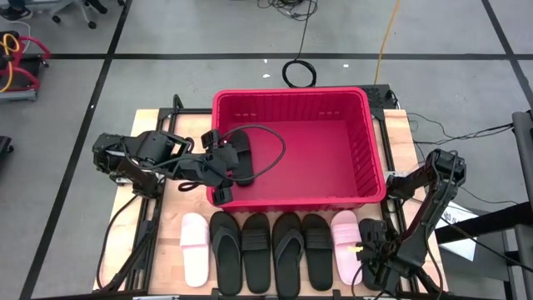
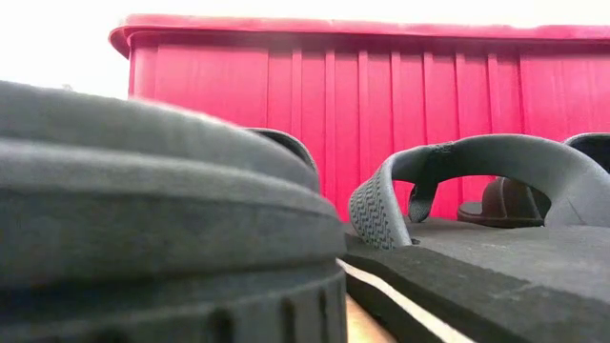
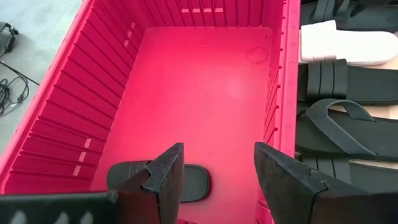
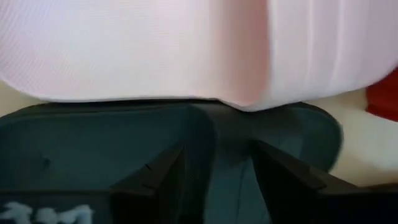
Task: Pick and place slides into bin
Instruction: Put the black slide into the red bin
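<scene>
Claw first: the left claw (image 1: 218, 171) hangs over the near-left corner of the bin (image 1: 366, 125), its fingers (image 3: 163, 180) partly open with nothing between them. A single black slide (image 3: 196, 183) lies on the bin's red floor right under those fingers, by the left wall. The right claw (image 1: 371, 246) sits low at the right end of the row on the counter (image 1: 158, 121), fingers (image 4: 158, 177) apart, pressed down over a dark sandal (image 4: 106, 149) with the pale pink slide (image 1: 345, 234) just beside it; whether it grips the sandal cannot be told.

Going by size, the bin is the biggest thing, a red slotted basket at the middle of the counter, empty save for that one slide. In front of it lie the remaining slides side by side, toes toward the bin: another pale pink slide (image 1: 196, 247) at the left end, then a black thong flip-flop, a black wide-strap slide (image 1: 225, 250), another black thong flip-flop (image 1: 287, 250), a black wide-strap slide (image 1: 317, 248), and the pink one at the right. The row lies close to the bin's near wall without touching it.
</scene>
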